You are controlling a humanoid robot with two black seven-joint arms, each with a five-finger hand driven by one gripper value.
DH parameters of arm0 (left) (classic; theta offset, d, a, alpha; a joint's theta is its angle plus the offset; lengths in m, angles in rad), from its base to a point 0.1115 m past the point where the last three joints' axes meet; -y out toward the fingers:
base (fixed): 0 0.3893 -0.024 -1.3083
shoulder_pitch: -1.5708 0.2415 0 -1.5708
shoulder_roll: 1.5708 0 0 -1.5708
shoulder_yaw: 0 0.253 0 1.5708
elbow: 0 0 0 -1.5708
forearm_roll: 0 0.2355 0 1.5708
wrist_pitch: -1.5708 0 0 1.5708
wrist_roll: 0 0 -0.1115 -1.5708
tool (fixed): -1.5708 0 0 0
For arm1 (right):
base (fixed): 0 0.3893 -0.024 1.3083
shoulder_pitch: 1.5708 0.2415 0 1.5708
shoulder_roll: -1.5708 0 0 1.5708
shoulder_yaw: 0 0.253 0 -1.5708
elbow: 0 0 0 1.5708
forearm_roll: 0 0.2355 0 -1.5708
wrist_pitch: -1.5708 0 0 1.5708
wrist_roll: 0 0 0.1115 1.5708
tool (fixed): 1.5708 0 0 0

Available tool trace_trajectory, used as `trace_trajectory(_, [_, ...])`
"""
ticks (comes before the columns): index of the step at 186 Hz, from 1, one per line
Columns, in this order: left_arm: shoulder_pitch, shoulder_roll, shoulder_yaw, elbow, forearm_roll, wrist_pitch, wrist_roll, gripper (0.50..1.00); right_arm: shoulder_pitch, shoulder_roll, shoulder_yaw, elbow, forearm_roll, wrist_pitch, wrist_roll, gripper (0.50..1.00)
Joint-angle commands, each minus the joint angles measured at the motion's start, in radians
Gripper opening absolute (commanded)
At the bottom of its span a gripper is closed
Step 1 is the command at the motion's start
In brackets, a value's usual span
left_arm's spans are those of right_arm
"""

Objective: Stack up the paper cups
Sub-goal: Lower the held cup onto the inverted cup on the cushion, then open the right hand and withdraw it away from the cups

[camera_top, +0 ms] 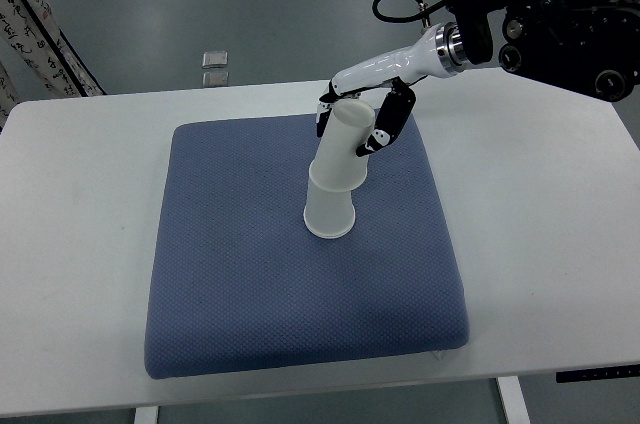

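Note:
One white paper cup stands upside down on the blue mat, and my right hand holds another above it. The lower cup rests with its rim on the mat near the middle. The upper cup is held over it, tilted to the right. My right hand reaches in from the upper right and its black-tipped fingers are curled around the upper cup's top. The left arm does not show.
The mat lies on a white table. Two small square objects lie on the grey floor beyond the table's far edge. A patterned strip hangs at the far left.

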Motion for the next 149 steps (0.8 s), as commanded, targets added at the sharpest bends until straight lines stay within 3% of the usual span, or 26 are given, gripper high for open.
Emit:
trace_trajectory(1, [0.000, 0.000, 0.000, 0.000, 0.000, -0.001, 0.000, 1.000, -0.013, 0.020, -0.018, -0.033, -0.003, -0.001, -0.001, 0.646])
trace_trajectory(90, [-0.001, 0.000, 0.000, 0.000, 0.000, 0.001, 0.000, 1.000, -0.021, 0.067, -0.020, -0.038, -0.012, -0.001, -0.001, 0.680])
trace_trajectory(149, [0.000, 0.000, 0.000, 0.000, 0.000, 0.001, 0.000, 1.000, -0.066, 0.124, -0.021, -0.084, -0.012, -0.032, -0.009, 0.797])
